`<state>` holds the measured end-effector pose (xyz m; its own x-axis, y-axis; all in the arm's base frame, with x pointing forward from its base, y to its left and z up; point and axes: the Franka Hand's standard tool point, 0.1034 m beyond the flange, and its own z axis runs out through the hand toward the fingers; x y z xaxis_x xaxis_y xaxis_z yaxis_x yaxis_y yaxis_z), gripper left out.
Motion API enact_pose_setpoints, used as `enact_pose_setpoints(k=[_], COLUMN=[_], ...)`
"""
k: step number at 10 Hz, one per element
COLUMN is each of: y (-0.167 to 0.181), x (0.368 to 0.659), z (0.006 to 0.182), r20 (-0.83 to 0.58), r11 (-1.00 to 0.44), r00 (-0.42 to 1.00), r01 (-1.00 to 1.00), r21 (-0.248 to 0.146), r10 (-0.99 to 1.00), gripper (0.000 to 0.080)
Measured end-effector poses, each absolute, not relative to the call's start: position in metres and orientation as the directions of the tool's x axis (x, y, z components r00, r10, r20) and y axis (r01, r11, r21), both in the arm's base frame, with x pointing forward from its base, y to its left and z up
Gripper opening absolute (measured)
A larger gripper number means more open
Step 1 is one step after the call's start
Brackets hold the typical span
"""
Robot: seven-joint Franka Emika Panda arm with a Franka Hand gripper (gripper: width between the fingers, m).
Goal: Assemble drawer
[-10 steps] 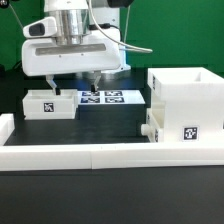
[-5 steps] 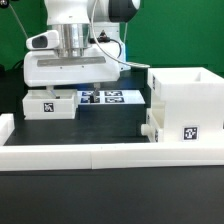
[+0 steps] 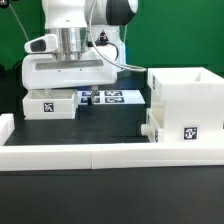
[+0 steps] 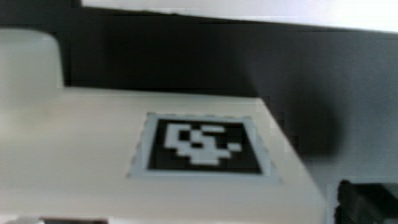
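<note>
two-finger gripper (image 3: pixel 66 92) hung over small shallow white plastic tray (image 3: pixel 50 104) | open or clenched: open | tall boxy white casing (image 3: pixel 186 108) well apart from tray

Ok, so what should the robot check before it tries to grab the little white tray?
1. The gripper lined up with the small shallow white plastic tray: cannot tell; it hangs low by the tray's end on the exterior view's right.
2. The gripper open: ok.
3. The tray sitting level: ok.
4. The tall boxy white plastic casing upright and apart from the tray: ok.
5. The long low white rail clear of the tray: ok; it lies nearer the camera.
</note>
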<state>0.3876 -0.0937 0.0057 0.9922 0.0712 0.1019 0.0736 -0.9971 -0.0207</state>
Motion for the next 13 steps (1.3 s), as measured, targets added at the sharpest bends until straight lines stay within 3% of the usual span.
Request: enact_pose_setpoints(k=[2,3,4,5,6,7,12,13], y=[-0.094,-0.094,-0.094,-0.094,-0.094,-0.094,-0.091,-0.083], x=[0.387,0.387,0.387,0.387,0.387,0.387,0.388,0.396], z=[0.006,0.006,0.006,0.006,0.006,0.006,0.007,0.017], r20=[0.104,0.104,0.104,0.104,0.104,0.104,0.099,0.103], r11=[-0.997,-0.997,-0.997,-0.997,-0.997,-0.997,-0.996,-0.993], r00=[0.992,0.992,0.992,0.992,0.992,0.992,0.992,0.989], r01=[0.074,0.074,0.074,0.074,0.074,0.074,0.082,0.114], r21=[-0.019,-0.019,-0.019,-0.019,-0.019,-0.019,-0.023,-0.026], r10=[0.071,0.071,0.071,0.071,0.072,0.072,0.079,0.111], gripper=[0.0409,0.0409,0.0227,0.0095,0.0095,0.0041,0.0041,0.0041])
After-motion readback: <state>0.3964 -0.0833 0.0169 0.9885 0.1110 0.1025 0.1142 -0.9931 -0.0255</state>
